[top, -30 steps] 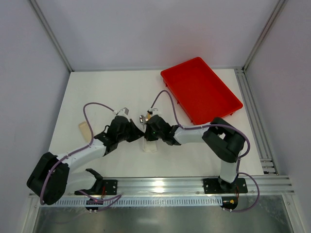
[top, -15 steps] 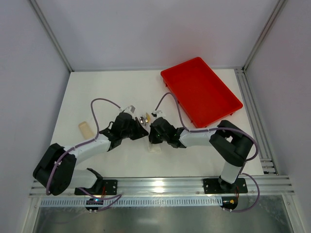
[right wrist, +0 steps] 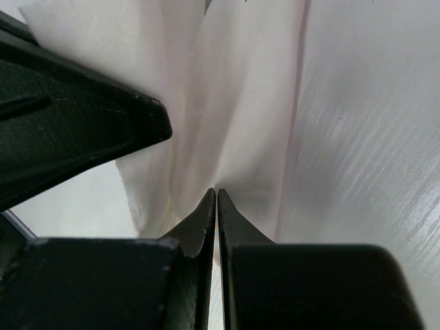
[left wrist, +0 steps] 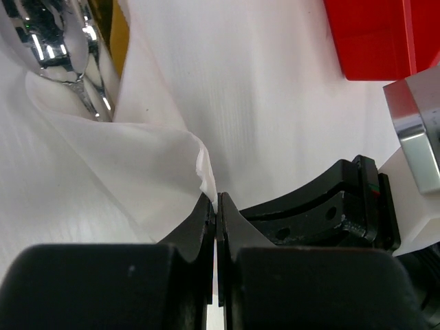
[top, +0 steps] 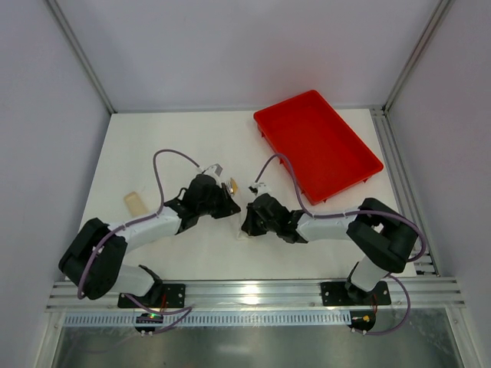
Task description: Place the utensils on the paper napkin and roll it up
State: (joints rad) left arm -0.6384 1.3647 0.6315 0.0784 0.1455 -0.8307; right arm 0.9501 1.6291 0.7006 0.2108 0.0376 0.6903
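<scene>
The paper napkin (left wrist: 137, 158) lies crumpled in white folds between my two grippers, wrapped partly over the utensils. Shiny silver heads (left wrist: 58, 51) and a golden handle (left wrist: 118, 31) stick out of it at the upper left of the left wrist view; from above only a small end of the utensils (top: 232, 186) shows. My left gripper (left wrist: 216, 201) is shut on a raised edge of the napkin. My right gripper (right wrist: 217, 192) is shut on a fold of the napkin (right wrist: 234, 110). In the top view the left gripper (top: 222, 205) and right gripper (top: 247, 224) nearly touch.
A red tray (top: 317, 142) stands at the back right, its corner (left wrist: 371, 34) visible in the left wrist view. A small tan object (top: 136, 203) lies on the table to the left of the left arm. Cables loop above both wrists.
The left gripper has moved right and slightly away. The right gripper has pulled back toward the near edge and to the right. Both have stayed shut, and the napkin bundle shifted with them.
</scene>
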